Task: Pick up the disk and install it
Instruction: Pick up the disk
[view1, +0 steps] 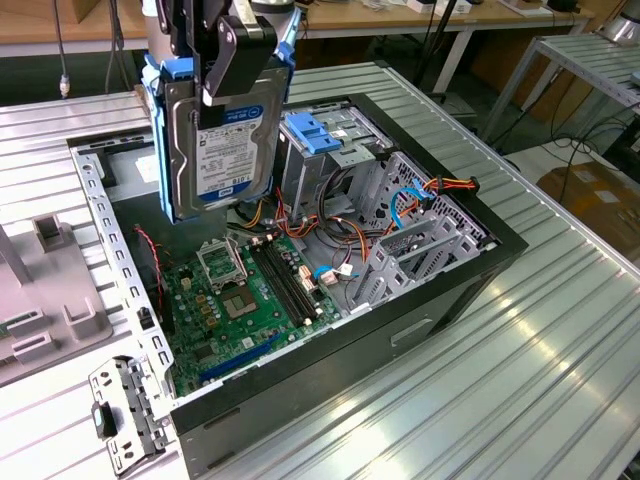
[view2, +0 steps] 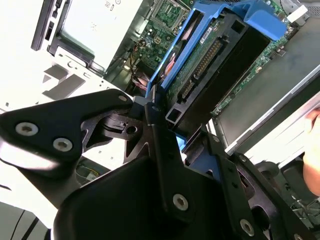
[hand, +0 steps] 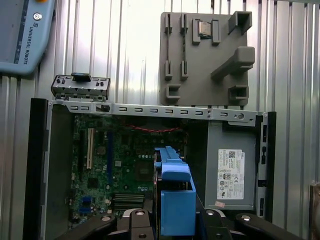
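while the arm hangs over the open computer case (view1: 420, 330), i can see the gripper (view1: 215, 85) clamped on the disk (view1: 215, 130), with one black finger (view1: 235, 55) lying across its labelled face. the disk is off the ribbed worktop (view1: 540, 380), held upright on its narrow end above the case's interior. it is over the far end of the motherboard (view1: 240, 300) and clear of it.

the exterior view gives me its looks: a flat silver-metal slab, a white label with a blue band and black print, and blue plastic rails along its sides. just to the exterior view's right of it, a bare light-blue bracket (view1: 315, 135) sits in the drive cage.

the second wrist view shows me the other face of the disk (view2: 210, 60): a green circuit board, a dark connector row and a blue rail alongside. the first wrist view looks down past the blue rail end of the disk (hand: 175, 200). there i get the grey power supply (hand: 230, 170) with its white sticker, just beside the disk, which the drive partly covers in the exterior view. beyond the case's edge a grey moulded fixture (hand: 210, 55) lies on the worktop, and a small metal bracket (hand: 80, 86) lies just beside that edge.
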